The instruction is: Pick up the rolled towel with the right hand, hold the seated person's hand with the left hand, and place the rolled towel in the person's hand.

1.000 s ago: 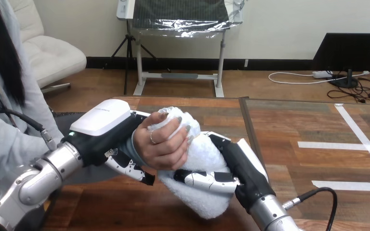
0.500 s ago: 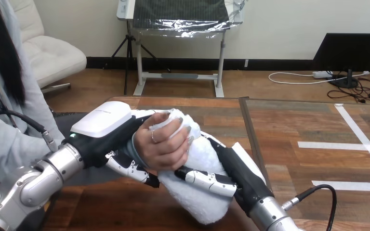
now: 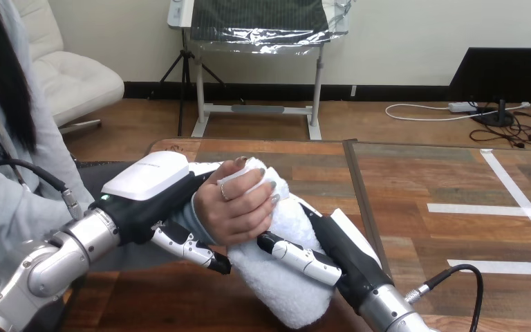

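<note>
- My left hand (image 3: 148, 181) comes in from the table's left side. Its white shell sits over the person's wrist (image 3: 195, 207) and its fingers (image 3: 193, 247) are spread open underneath, no longer clasped round that wrist.
- The person's hand (image 3: 238, 211) sits just right of my left hand, wrapped over the upper end of the towel (image 3: 280, 287).
- The towel slants down from there toward the near edge of the table (image 3: 422, 180), with its lower end poking out past my right hand.
- My right hand (image 3: 342, 249) is against the towel's right side, with a finger laid across the roll just below the person's hand. It has opened and let go of the towel.
- So only the person's hand is holding it.
</note>
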